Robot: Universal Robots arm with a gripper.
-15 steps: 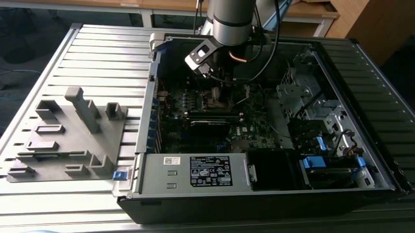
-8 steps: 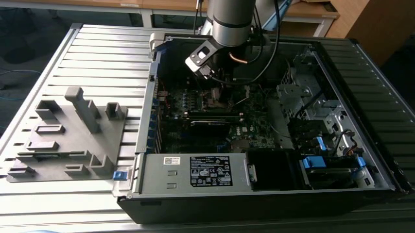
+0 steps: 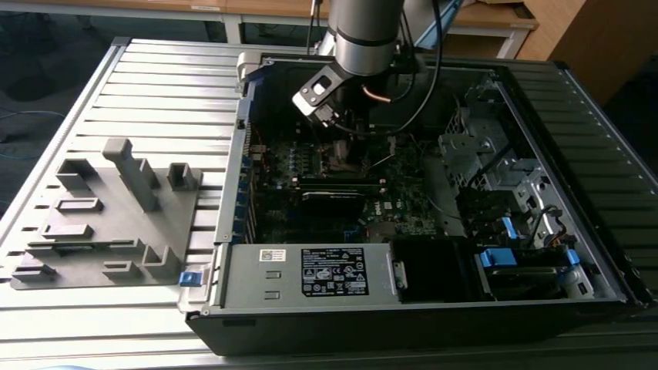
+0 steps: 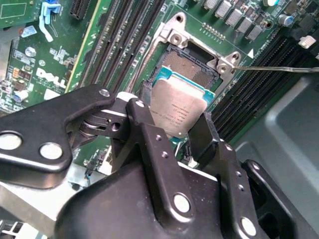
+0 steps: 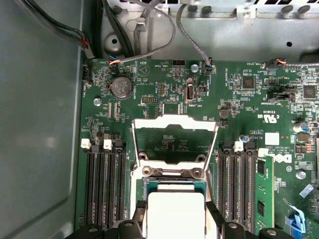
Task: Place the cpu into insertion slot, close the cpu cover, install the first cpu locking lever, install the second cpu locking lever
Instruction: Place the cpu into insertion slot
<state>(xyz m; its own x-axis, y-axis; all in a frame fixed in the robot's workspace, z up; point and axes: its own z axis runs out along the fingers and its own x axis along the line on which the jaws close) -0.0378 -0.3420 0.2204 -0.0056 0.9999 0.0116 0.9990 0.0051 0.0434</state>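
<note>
**Chip in the pincer, low over the open socket**

Exterior view: your arm (image 3: 365, 38) reaches down into the open computer case (image 3: 411, 324), which lies on the slatted counter (image 3: 154, 92). The pincer (image 3: 344, 139) is deep among the board parts. A grey holder tray (image 3: 113, 223) sits on the counter at the exterior view's left, close beside the case.

Second wrist view: the pincer (image 4: 174, 115) is clamped on the cpu (image 4: 177, 102). One black finger (image 4: 142, 117) presses one edge of it, and the other finger presses the opposite edge. You see the dull silver top of the cpu between them, with a green rim at its far side. The cpu overlaps the near part of the socket (image 4: 192, 67), and the socket's dark bed is still bare beyond it. You cannot tell from here whether the cpu touches the bed or hangs just above it. A thin metal lever (image 4: 279, 68) runs out sideways from a socket corner, unlatched.

First wrist view: the cpu (image 5: 175, 209) shows bright between the two fingers of the pincer (image 5: 175, 219). The cpu cover (image 5: 172, 120) stands swung up on its hinge just beyond the socket, and the board shows through its square opening. Memory slots (image 5: 104, 184) flank the socket on both sides.
</note>
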